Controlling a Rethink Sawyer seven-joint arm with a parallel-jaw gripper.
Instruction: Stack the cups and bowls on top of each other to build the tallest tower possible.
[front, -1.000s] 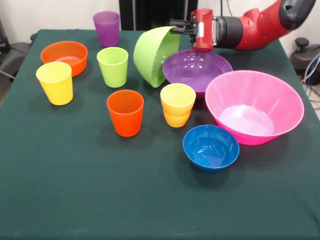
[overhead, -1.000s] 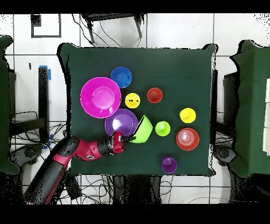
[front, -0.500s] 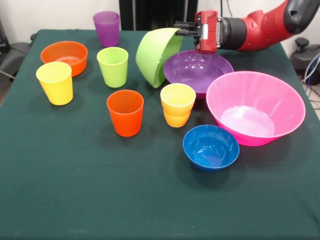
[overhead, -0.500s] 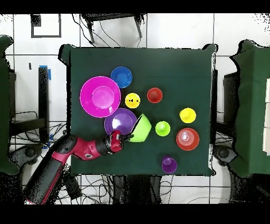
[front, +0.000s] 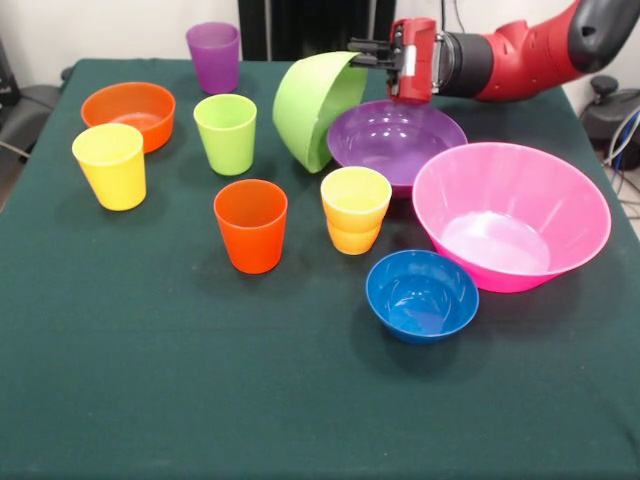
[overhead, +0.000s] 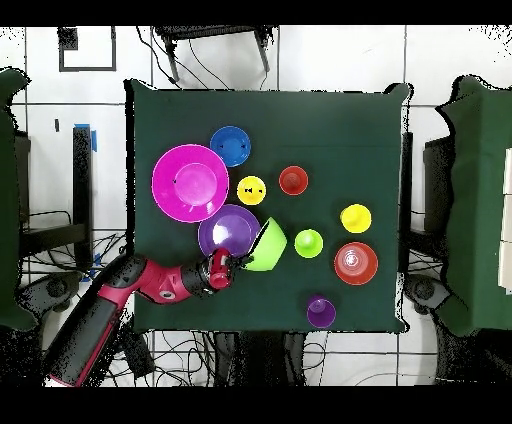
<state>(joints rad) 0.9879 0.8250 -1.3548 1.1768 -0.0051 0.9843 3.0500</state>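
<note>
The red and black arm (front: 520, 48) is reaching in low and nearly level from the right of the front view, its gripper (front: 362, 52) pinching the rim of the lime green bowl (front: 315, 108), fingers closed on the thin wall. The bowl is hanging tipped on its side, mouth facing the purple bowl (front: 396, 138), its lower edge just beside that bowl's rim.

All is sitting on a dark green tablecloth (front: 150, 380); overhead, pale floor tiles (overhead: 330, 60) and loose cables are surrounding the table. The large pink bowl (front: 511, 213) is standing beside the purple one, the blue bowl (front: 421, 294) in front. The yellow-orange cup (front: 355, 208), orange-red cup (front: 250, 225), lime green cup (front: 226, 133), yellow cup (front: 110, 165), purple cup (front: 214, 57) and orange bowl (front: 129, 112) are standing apart.

Compared with a second ago, the gripper and green bowl are sitting slightly farther right.
</note>
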